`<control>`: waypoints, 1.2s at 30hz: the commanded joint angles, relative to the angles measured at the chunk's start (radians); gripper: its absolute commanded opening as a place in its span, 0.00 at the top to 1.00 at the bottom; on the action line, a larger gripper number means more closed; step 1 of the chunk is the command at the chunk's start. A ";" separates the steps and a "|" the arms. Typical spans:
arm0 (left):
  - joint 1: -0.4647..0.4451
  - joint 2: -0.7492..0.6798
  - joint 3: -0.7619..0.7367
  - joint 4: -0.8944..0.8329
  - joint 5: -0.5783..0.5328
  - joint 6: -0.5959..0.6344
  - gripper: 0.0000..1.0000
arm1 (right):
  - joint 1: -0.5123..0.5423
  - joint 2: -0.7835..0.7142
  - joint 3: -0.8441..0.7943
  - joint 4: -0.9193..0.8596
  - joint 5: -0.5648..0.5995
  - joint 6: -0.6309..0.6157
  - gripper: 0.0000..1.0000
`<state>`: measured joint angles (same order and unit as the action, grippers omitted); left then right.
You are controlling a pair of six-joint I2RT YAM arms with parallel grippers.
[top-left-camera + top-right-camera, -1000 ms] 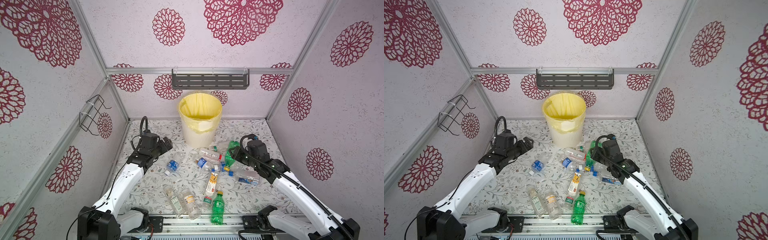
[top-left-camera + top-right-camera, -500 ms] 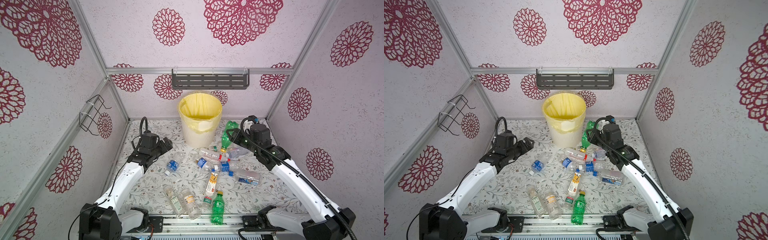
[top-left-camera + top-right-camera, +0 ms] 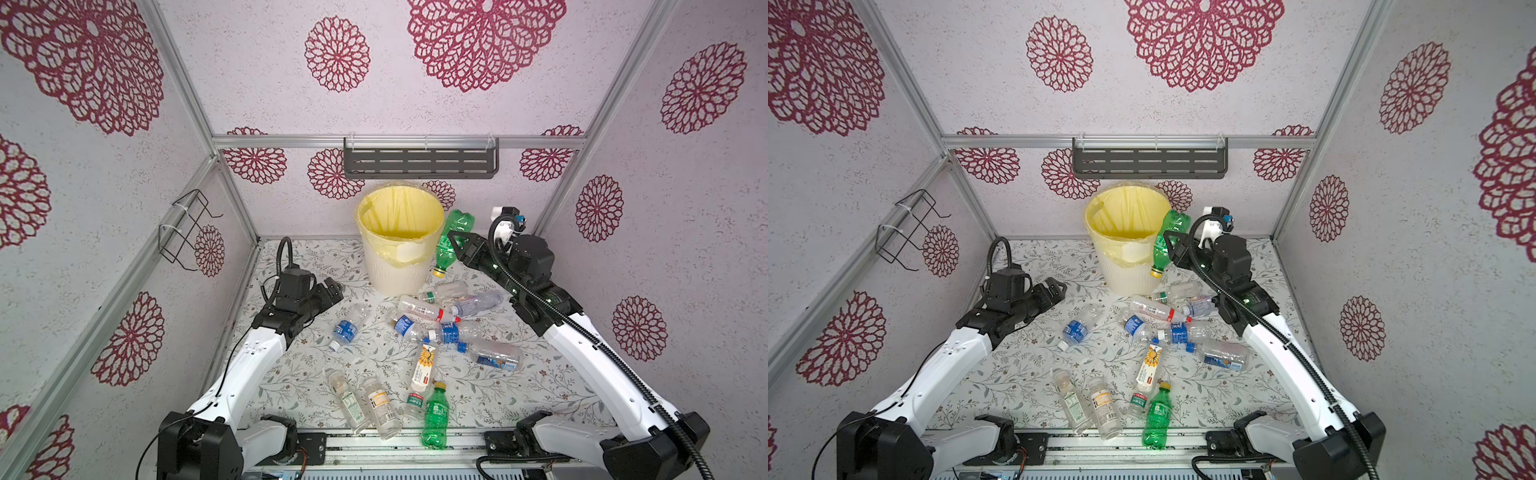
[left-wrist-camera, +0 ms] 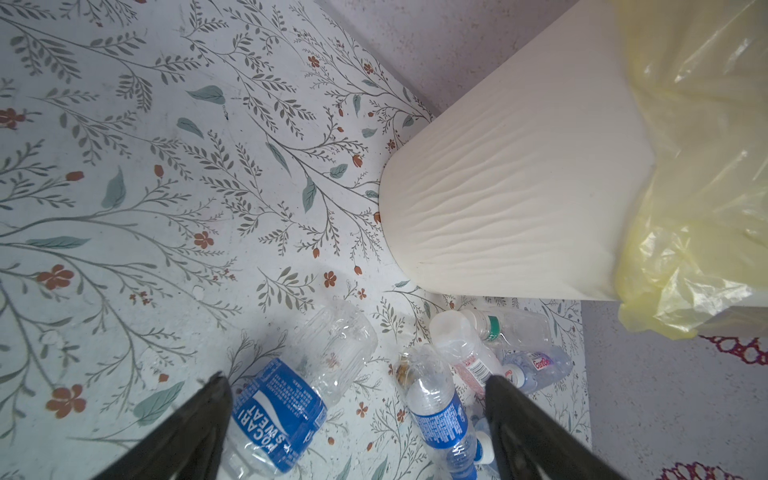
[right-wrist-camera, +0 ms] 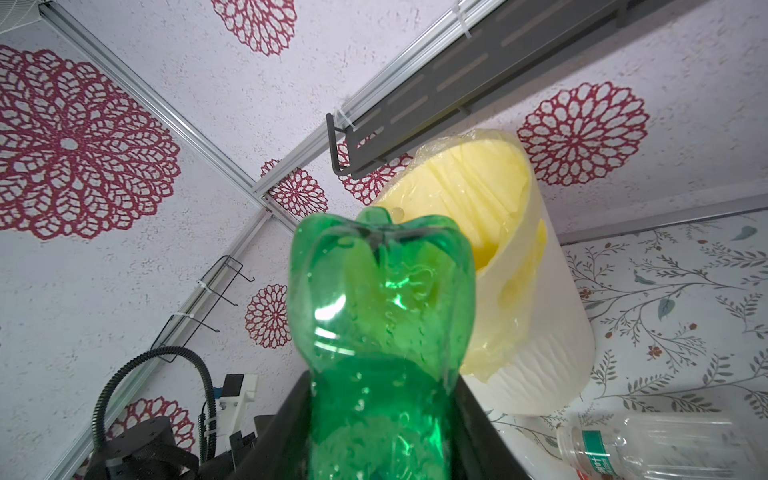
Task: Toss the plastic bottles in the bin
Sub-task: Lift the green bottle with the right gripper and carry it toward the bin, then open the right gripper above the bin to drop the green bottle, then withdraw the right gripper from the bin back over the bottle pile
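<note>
Right gripper (image 3: 456, 246) clamps the green bottle (image 3: 457, 222), cap down, at the bin's (image 3: 395, 276) three o'clock, just beside the rim. Best carry it toward nine, over the mouth, before letting go. Left gripper (image 3: 332, 289) hangs spread wide above the table (image 3: 291, 374); more bottles (image 3: 428, 311) lie loose.

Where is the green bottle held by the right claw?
In both top views the green bottle hangs cap downward in the right claw, beside the right rim of the bin.

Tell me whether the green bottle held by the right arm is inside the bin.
No: the green bottle hangs cap-down, clamped in the right gripper, beside the bin and outside its rim.
</note>
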<state>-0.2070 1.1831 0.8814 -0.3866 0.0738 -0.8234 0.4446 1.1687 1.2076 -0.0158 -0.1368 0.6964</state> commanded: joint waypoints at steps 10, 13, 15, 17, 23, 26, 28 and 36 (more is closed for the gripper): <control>0.031 0.033 -0.021 0.001 0.012 0.033 0.03 | -0.006 -0.119 -0.049 0.089 0.013 -0.017 0.58; 0.034 0.033 -0.024 0.003 0.021 0.031 0.03 | -0.007 -0.027 0.055 0.098 -0.007 -0.019 0.58; 0.034 0.028 -0.028 0.010 0.029 0.026 0.03 | -0.006 0.068 0.160 0.100 -0.023 -0.032 0.58; 0.034 0.022 -0.033 0.012 0.039 0.020 0.03 | -0.007 0.194 0.284 0.106 -0.016 -0.037 0.58; 0.036 0.000 -0.027 -0.007 0.051 0.029 0.03 | -0.007 0.677 0.898 -0.150 0.065 -0.061 0.12; 0.040 -0.005 0.016 -0.075 0.031 0.052 0.03 | -0.005 0.886 1.278 -0.360 0.051 -0.061 0.01; 0.040 -0.016 0.025 -0.094 0.029 0.058 0.03 | -0.002 0.889 1.301 -0.360 0.049 -0.062 0.01; 0.043 -0.043 0.022 -0.119 0.026 0.054 0.03 | 0.005 0.575 0.816 -0.114 0.068 -0.082 0.01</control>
<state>-0.1719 1.1538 0.8780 -0.4805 0.1112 -0.7773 0.4469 1.9053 2.0769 -0.2516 -0.0921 0.6456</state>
